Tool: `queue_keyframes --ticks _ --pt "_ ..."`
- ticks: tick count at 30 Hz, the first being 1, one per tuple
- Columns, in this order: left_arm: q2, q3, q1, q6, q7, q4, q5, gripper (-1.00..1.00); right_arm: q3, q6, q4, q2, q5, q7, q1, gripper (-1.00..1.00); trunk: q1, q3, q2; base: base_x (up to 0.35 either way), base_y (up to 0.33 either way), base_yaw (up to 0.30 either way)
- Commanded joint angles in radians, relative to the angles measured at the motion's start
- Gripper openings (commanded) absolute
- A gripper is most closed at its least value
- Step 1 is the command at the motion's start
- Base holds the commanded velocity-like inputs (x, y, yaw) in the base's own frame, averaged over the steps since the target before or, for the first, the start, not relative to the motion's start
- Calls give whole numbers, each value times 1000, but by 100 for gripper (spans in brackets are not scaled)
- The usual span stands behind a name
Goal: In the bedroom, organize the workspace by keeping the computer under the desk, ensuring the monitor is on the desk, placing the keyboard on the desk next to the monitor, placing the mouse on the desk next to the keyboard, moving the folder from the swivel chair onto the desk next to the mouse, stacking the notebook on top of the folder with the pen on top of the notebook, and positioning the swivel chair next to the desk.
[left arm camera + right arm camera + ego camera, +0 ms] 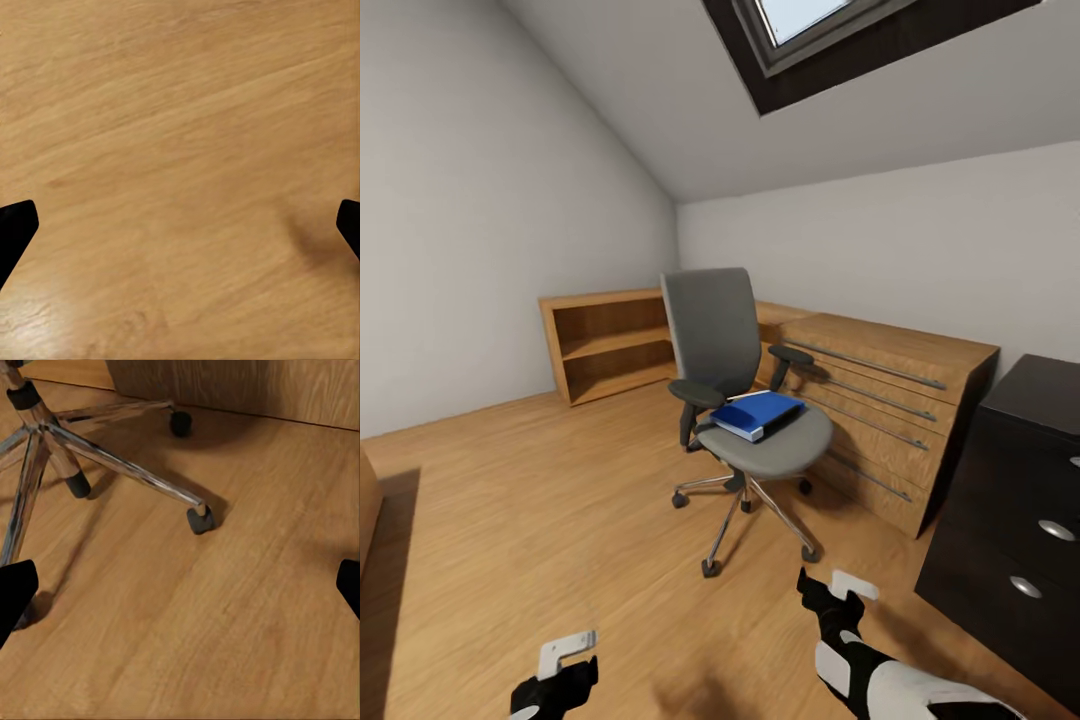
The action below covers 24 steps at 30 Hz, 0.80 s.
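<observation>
resting flat on the swivel chair (745,400) seat, the folder (757,413) waits ahead; both the left pincer (555,680) and right pincer (828,592) hang spread wide, empty; roll closer, then grip its overhanging edge squarely.

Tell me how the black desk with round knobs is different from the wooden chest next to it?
The desk is black; the wooden chest is light brown. The desk's drawers have round silver knobs; the chest's have long bar handles. The desk stands nearer the robot, at the right edge of the head view; the chest sits farther back, right behind the swivel chair. Both stand on the wood floor and have drawers.
</observation>
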Motion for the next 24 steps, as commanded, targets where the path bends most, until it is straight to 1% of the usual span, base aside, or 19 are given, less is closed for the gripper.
queue_keyframes --ticks 1,2,3,4,5,6,8,9,10,11,12,13,14,15,21,24 --pt "0 -1 0 -17 5 12 10 100 -1 -15 2 1 8 -2 9 100 -1 3 0 0 0 0" --pt "0 -2 0 -58 5 35 10 100 -1 -38 3 3 22 -2 27 100 -1 7 0 0 0 0" --pt "0 -3 0 -79 5 46 10 100 -1 -49 3 4 28 -3 35 100 -2 11 0 0 0 0" --pt "0 -4 0 -116 4 65 10 100 -1 -71 3 5 35 -3 50 100 -2 15 1 0 0 0" --pt "1 -4 0 -132 4 74 10 100 -1 -81 3 5 38 -3 58 100 -2 18 1 0 0 0" --pt "3 -6 0 -192 3 169 8 100 -2 -129 4 3 53 -2 120 100 -3 22 1 0 0 0" --pt "3 -6 0 -197 3 184 7 100 -1 -137 4 3 53 -2 126 100 -4 30 1 0 0 0" --pt "3 -7 0 -203 4 199 7 100 -2 -149 4 3 53 -2 132 100 -8 33 8 0 0 0" --pt "2 -11 0 -269 8 239 -16 100 -3 -171 4 1 52 -3 141 100 -11 36 15 0 0 0" --pt "2 -14 0 -319 10 265 -34 100 -3 -182 4 -1 51 -3 146 100 -15 39 22 0 0 0" --pt "2 -18 0 -392 15 302 -61 100 -4 -199 3 -8 48 -4 152 100 -19 43 29 0 0 0" --pt "2 -20 0 -438 20 326 -78 100 -5 -209 4 -20 45 -4 157 100 -23 46 36 0 0 0" --pt "1 -26 0 -506 28 382 -103 100 -7 -223 4 -47 40 -4 163 100 -27 49 43 0 0 -101" --pt "1 -26 0 -513 30 391 -105 100 -6 -225 4 -47 40 -4 164 100 -31 52 50 0 0 -179" --pt "-1 -28 0 -520 40 402 -109 100 -7 -226 5 -18 42 -4 164 100 -54 71 92 0 0 -241" --pt "-1 -29 0 -519 42 403 -108 100 -7 -226 5 -17 42 -4 164 100 -65 80 113 0 0 -262"
